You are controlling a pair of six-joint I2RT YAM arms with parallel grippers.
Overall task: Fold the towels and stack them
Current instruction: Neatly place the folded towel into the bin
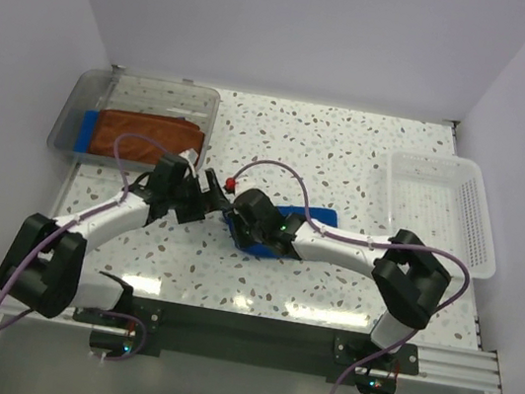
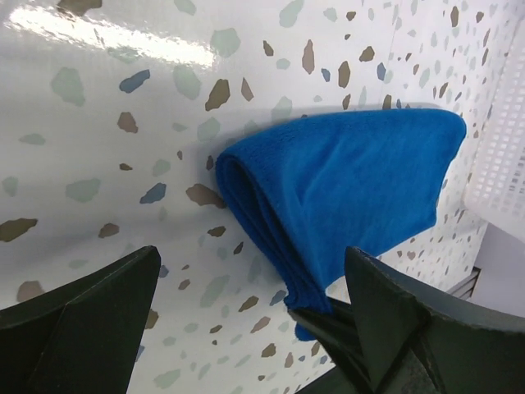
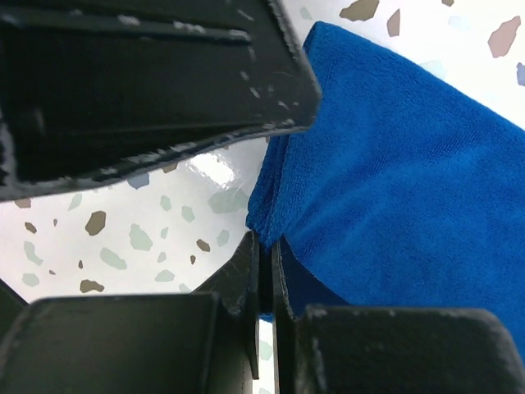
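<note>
Right pincer (image 3: 264, 271): jaws are pinching shut on the near edge of the bright royal blue terry towel (image 2: 344, 193), looks like a thin bite on the hem and not the whole stack of layers.
Left pincer (image 2: 246, 328): hanging wide open just beside that same towel, grabbing nothing, fingers (image 2: 78, 316) straddling the view with the cloth's folded end between them.
Speckled terrazzo tabletop (image 1: 350, 151): blue towel is on it around the middle, mostly under the right arm, with its left end held up by the right pincer.
Clear plastic tray (image 1: 90, 90): sitting at the far left, holding a folded rust-brown towel (image 1: 147, 139) with a sliver of another blue cloth (image 1: 85, 132) poking out on its left.
White mesh basket (image 1: 440, 210): parked at the far right, and as far as I can tell nothing's in it.
Step in hand: I'd say it's getting a grip on the folded blue towel so it can go onto the stack.
Next move: probably needs a clean lift and a carry left toward the tray, keeping the layers from flopping open, since only one edge is pinched.
How the towel looks: already doubled over, rounded fat fold on one end, soft and a bit puffy, no loose corners sticking out that I can see.
</note>
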